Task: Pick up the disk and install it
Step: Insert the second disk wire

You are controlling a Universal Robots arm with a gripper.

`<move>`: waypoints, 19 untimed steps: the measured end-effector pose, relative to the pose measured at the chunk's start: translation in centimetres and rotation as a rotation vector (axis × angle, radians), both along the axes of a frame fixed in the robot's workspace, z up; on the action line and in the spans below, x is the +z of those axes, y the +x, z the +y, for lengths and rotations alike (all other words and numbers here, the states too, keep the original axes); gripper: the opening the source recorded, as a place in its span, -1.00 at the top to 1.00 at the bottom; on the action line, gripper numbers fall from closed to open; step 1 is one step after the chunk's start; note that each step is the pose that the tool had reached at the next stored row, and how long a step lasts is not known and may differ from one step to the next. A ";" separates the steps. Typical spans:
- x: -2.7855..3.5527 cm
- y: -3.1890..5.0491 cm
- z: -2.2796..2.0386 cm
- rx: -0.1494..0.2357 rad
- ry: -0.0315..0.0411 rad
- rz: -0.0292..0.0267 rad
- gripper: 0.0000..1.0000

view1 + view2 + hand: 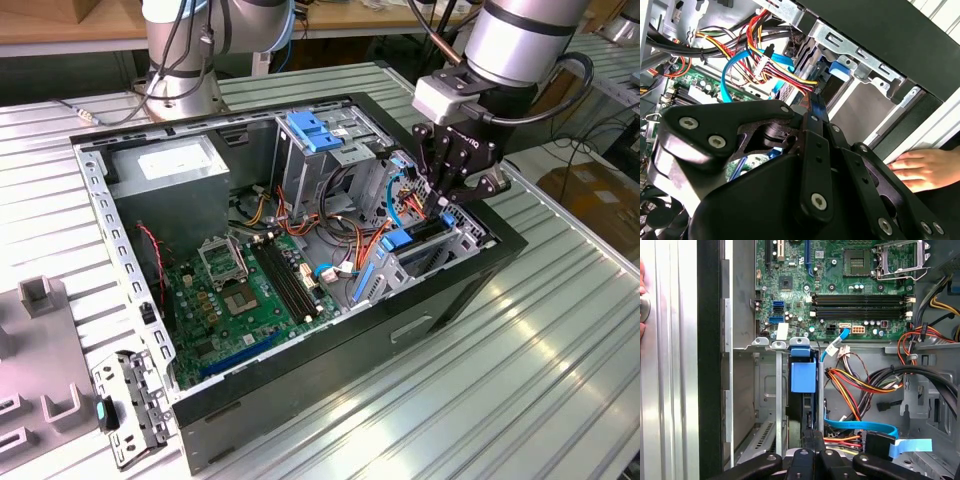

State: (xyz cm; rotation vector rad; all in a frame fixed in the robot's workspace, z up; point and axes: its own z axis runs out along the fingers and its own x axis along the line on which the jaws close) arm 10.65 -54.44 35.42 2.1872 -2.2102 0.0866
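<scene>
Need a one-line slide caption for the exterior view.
Gripper lowered into the open computer case at its drive bay, near the blue cable.

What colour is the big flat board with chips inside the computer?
Green, seen best in the first wrist view: the board.

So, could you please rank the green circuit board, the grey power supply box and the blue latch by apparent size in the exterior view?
1. green circuit board
2. grey power supply box, though it sits farther away, so this is unsure
3. blue latch
</scene>
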 end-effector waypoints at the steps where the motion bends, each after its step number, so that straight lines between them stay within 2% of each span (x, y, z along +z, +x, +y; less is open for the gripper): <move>1: 0.00 0.00 0.00 0.000 0.0000 0.0000 0.79; 3: 0.00 -0.02 0.00 0.000 0.0000 0.0000 0.79; 5: 0.03 -0.44 0.01 0.000 0.0000 0.0001 0.79; 7: 2.39 -0.56 0.35 0.000 0.0002 0.0000 0.79; 8: 3.13 -0.57 0.42 0.000 0.0003 0.0001 0.79; 11: 3.27 -1.43 0.45 0.001 0.0019 0.0004 0.79; 13: 3.42 -1.53 0.65 0.001 0.0017 0.0004 0.79; 14: 3.57 -1.54 1.47 0.001 -0.0012 0.0004 0.79; 15: 3.82 -1.54 2.43 0.002 -0.0086 0.0006 0.79; 16: 4.10 -1.54 3.06 0.002 -0.0144 0.0009 0.79; 17: 4.39 -1.54 3.53 0.002 -0.0206 0.0013 0.79; 19: 4.62 -1.54 4.12 0.002 -0.0366 0.0015 0.79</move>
